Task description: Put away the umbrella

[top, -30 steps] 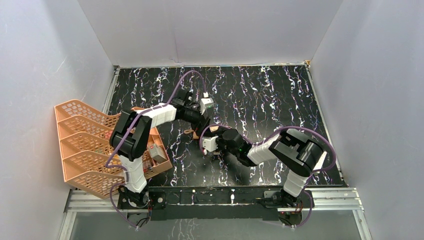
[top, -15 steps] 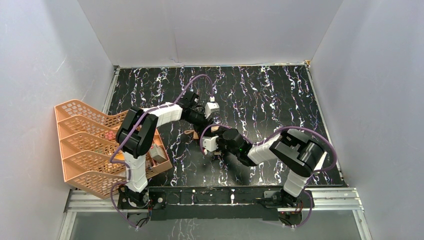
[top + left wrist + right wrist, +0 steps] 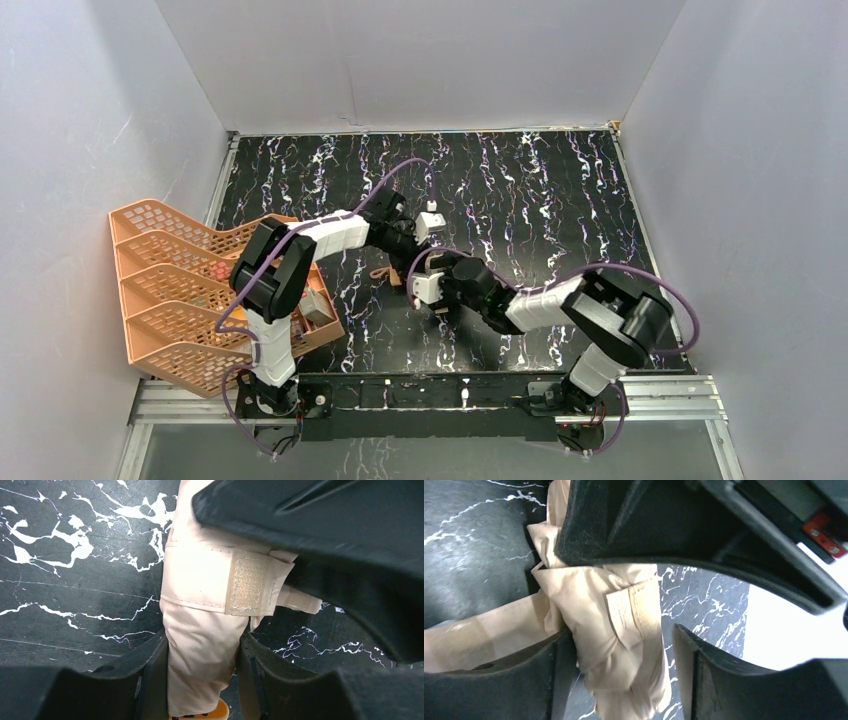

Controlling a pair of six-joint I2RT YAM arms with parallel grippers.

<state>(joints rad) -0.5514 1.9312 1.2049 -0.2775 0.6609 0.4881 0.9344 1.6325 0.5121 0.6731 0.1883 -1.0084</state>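
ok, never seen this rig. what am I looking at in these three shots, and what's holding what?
Two robot arms, bolted at the near edge of a black marbled table. The wide shot looks down from above: left arm on the left, right arm on the right, meeting mid-table. The close-ups come from a camera on each wrist, looking along the fingers. Both show a folded tan umbrella. The left gripper presses it from both sides; the right gripper stands open around it, a gap on one side. An orange mesh rack sits at the left.
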